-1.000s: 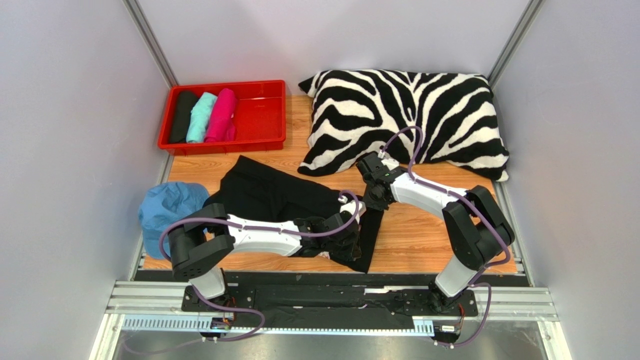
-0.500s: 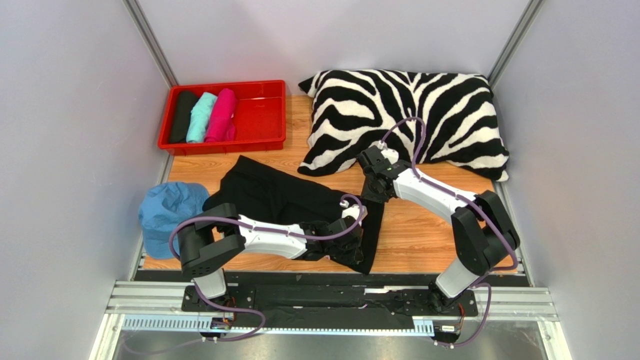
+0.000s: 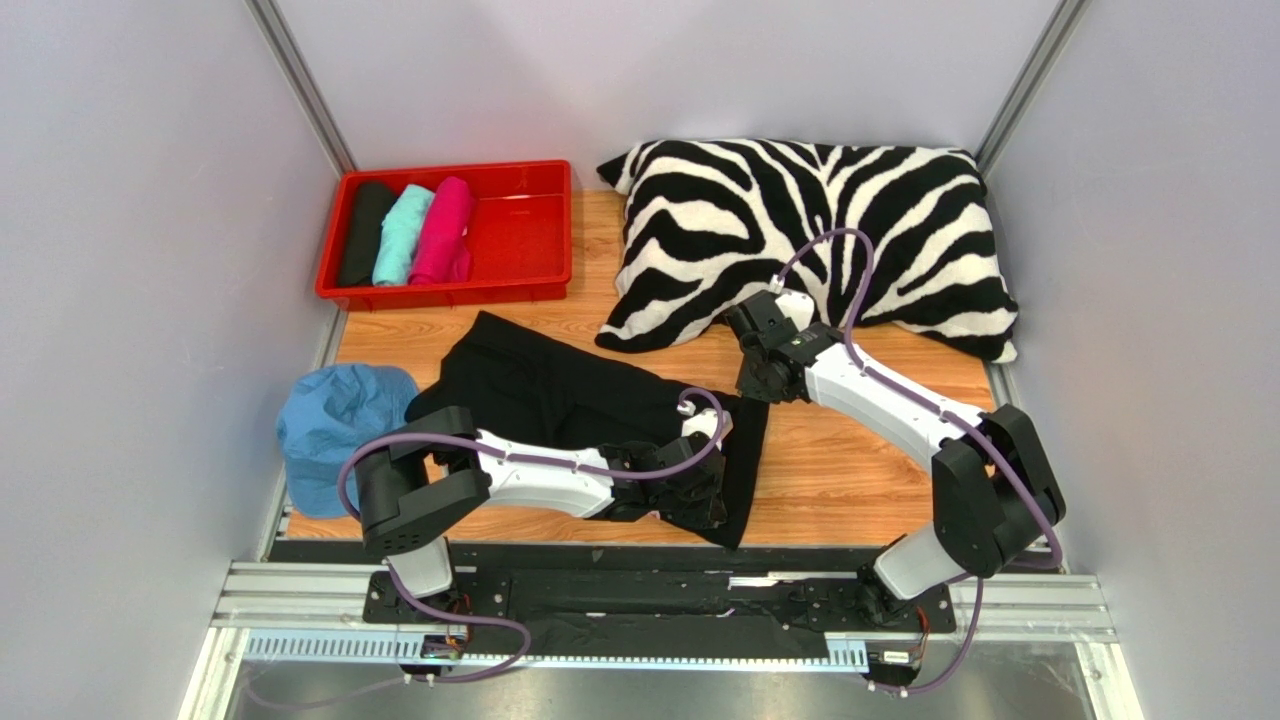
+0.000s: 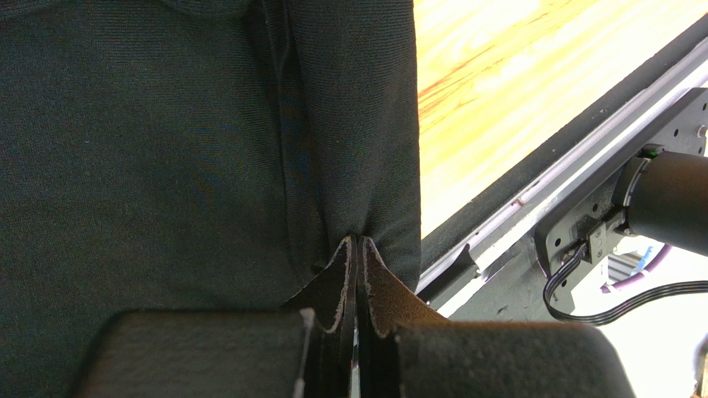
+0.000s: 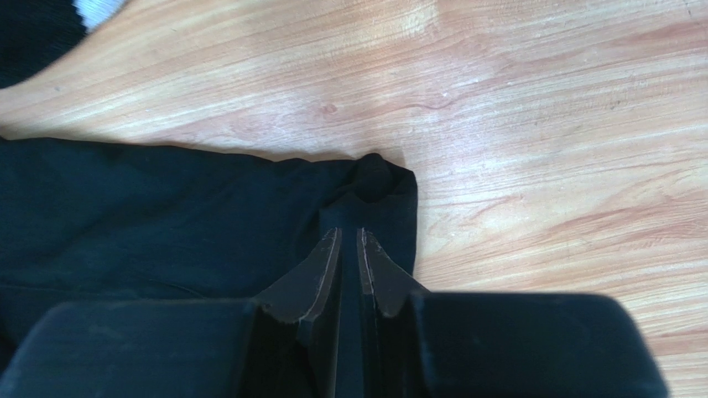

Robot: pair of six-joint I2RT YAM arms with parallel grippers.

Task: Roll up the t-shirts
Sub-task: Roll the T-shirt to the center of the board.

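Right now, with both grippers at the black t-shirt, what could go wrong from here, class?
The left gripper pinches only a thin fold of the black t-shirt; it may slip out. The right gripper sits nearly shut above its corner, not gripping it; pulled from one side, the roll could go crooked. The zebra pillow lies close to the right arm and might get nudged.

A large black t-shirt point(image 3: 556, 398) is being shown spread flat as a broad band, slanting from centre left to lower centre of the overhead frame. Its right end is being pinched at the lower corner by the left gripper point(image 4: 357, 249); the upper corner lies free under the right gripper point(image 5: 350, 240). A black roll point(image 3: 364, 233), a teal roll point(image 3: 401, 234) and a pink roll point(image 3: 445, 230) are being shown side by side at upper left.
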